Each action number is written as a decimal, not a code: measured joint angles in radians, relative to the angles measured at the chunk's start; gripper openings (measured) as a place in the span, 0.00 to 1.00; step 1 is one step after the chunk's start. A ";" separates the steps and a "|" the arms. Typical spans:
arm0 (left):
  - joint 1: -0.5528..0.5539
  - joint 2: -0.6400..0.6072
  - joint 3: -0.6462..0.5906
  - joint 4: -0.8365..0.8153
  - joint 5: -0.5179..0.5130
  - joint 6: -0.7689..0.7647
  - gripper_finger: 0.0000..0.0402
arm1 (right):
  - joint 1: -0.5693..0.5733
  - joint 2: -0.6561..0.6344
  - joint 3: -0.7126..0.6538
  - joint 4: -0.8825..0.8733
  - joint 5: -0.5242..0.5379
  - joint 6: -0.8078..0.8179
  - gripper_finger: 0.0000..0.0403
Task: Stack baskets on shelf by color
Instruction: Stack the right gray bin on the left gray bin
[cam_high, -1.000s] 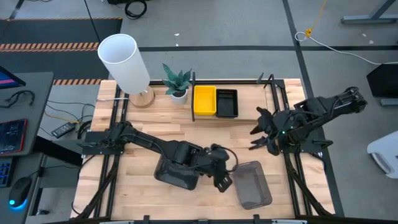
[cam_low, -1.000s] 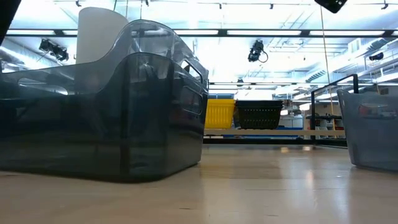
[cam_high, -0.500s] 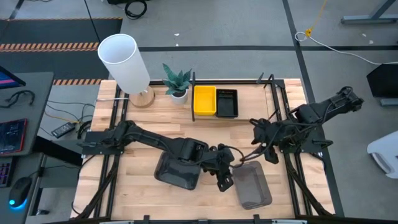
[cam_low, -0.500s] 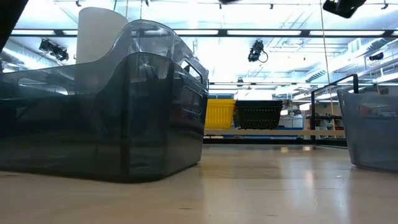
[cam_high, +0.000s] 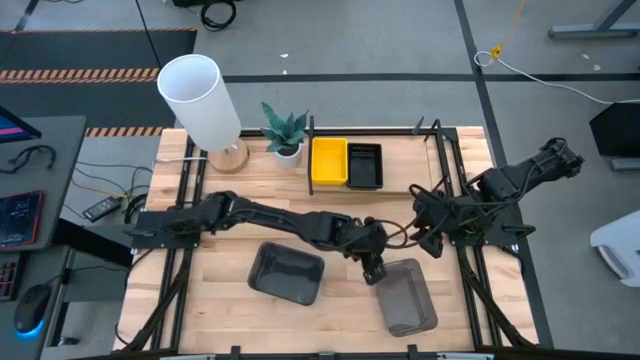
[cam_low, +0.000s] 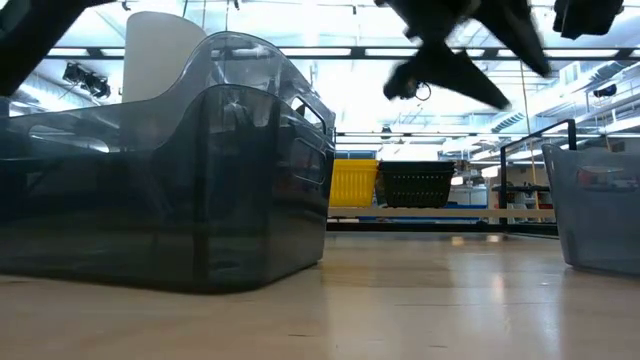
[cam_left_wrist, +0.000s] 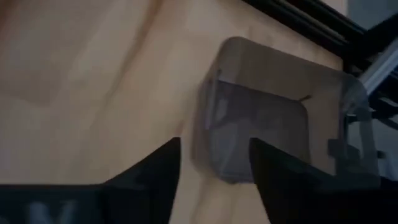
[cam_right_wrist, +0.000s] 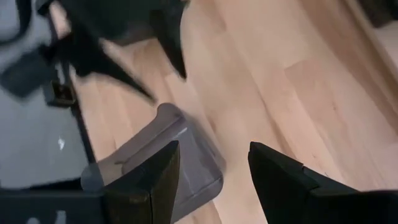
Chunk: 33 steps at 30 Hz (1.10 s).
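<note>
Two dark grey translucent baskets rest on the table by their bottoms, one (cam_high: 287, 273) at near centre and one (cam_high: 406, 297) to its right. A yellow basket (cam_high: 329, 161) and a black basket (cam_high: 364, 165) stand side by side on the shelf (cam_high: 400, 168) at the far side. My left gripper (cam_high: 375, 272) hangs open just above the right grey basket's far left corner (cam_left_wrist: 217, 106), touching nothing. My right gripper (cam_high: 428, 238) is open too. It hovers beyond that basket (cam_right_wrist: 168, 155), near the table's right frame.
A white lamp shade (cam_high: 198, 98) and a small potted plant (cam_high: 286, 133) stand at the far left of the table. Black frame bars (cam_high: 447, 165) run along the shelf and the table's sides. Bare wood lies between the two grey baskets and the shelf.
My left gripper has swung from beside the left grey basket toward the table's right edge and down, ending at the right grey basket's far left corner. My right gripper has rolled at the wrist and sunk slightly. Both grey baskets stay where they were.
</note>
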<state>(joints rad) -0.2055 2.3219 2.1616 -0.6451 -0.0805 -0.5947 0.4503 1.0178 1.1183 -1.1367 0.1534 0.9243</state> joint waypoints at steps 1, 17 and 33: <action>0.005 0.009 0.000 0.017 0.017 0.003 0.52 | 0.005 -0.003 0.000 -0.006 0.015 0.024 0.49; 0.019 0.116 -0.003 0.236 -0.066 0.206 0.54 | 0.060 -0.064 0.000 -0.002 0.242 0.149 0.49; 0.011 0.167 -0.003 0.219 -0.045 0.240 0.14 | 0.060 -0.064 0.000 -0.004 0.250 0.078 0.49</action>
<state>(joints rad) -0.1942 2.4893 2.1582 -0.4265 -0.1252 -0.3545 0.5098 0.9535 1.1187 -1.1412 0.4036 1.0024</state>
